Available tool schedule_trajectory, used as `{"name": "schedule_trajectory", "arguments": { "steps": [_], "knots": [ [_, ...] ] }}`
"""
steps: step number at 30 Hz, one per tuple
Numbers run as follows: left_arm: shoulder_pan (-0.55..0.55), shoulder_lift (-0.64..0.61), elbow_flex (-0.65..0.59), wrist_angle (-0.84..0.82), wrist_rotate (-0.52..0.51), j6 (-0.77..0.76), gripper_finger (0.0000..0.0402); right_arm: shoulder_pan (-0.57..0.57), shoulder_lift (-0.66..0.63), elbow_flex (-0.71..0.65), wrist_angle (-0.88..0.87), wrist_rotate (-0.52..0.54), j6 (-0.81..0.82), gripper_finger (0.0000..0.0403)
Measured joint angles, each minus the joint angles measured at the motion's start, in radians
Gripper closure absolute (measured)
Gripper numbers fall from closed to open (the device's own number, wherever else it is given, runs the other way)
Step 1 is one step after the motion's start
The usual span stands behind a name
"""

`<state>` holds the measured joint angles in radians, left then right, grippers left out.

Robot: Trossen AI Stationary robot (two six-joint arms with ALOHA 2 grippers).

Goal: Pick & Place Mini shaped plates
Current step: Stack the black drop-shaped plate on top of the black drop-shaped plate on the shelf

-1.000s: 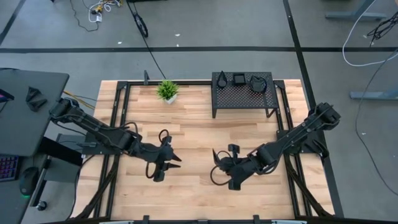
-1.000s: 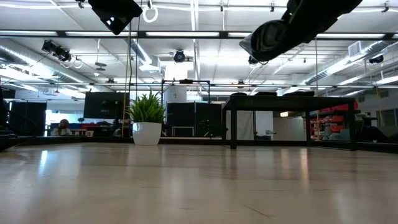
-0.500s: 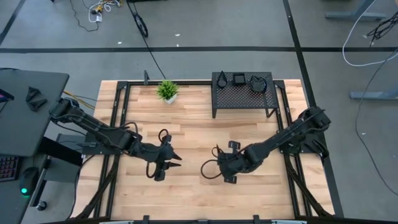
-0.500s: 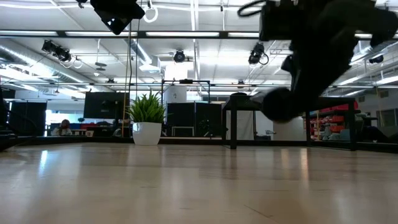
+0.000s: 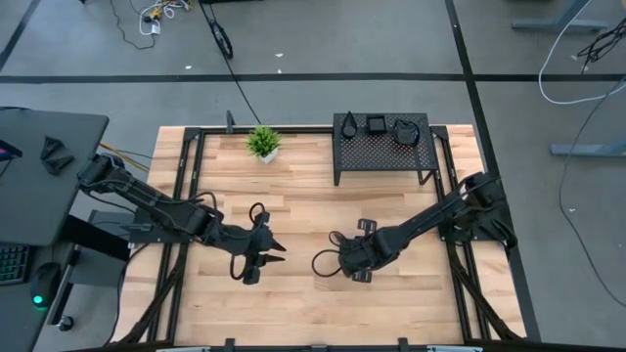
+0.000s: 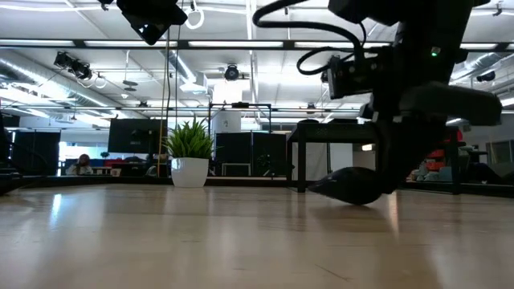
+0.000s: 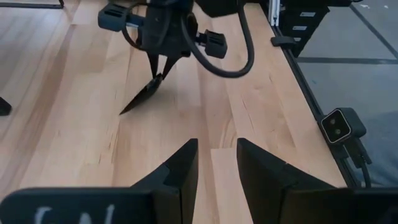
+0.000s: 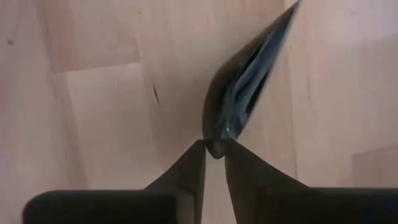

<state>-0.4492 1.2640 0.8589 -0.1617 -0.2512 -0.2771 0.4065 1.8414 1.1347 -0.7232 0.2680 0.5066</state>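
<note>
Mid-table, right gripper (image 8: 214,151) pinches rim of a glossy black teardrop mini plate (image 8: 245,81), jaws nearly shut, plate tilted w/ tip off wood.

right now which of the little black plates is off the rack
The glossy black teardrop plate pinched at its rim by the right hand, low over the wooden table. The other three plates sit on the black perforated rack.

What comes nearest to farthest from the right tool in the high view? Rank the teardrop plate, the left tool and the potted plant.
1. Teardrop plate: pinched at the right tool, low over the table.
2. Left tool: to its left, mid-table.
3. Potted plant: far edge, left of the rack.
</note>
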Motion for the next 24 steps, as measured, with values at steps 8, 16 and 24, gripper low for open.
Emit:
{"name": "schedule_trajectory", "arguments": {
  "steps": [8,16,24],
  "knots": [
    [0.000,0.000,0.000,-0.001,0.000,0.000,0.0287,0.003,0.016,0.000,0.003,-0.003,-0.018,0.0281],
    [0.000,0.000,0.000,-0.001,0.000,0.000,0.0287,0.028,-0.060,0.000,-0.004,-0.096,-0.036,0.0217],
    [0.000,0.000,0.000,-0.001,0.000,0.000,0.0287,0.022,-0.139,0.000,-0.024,-0.002,0.070,0.0209]
  ]
}}
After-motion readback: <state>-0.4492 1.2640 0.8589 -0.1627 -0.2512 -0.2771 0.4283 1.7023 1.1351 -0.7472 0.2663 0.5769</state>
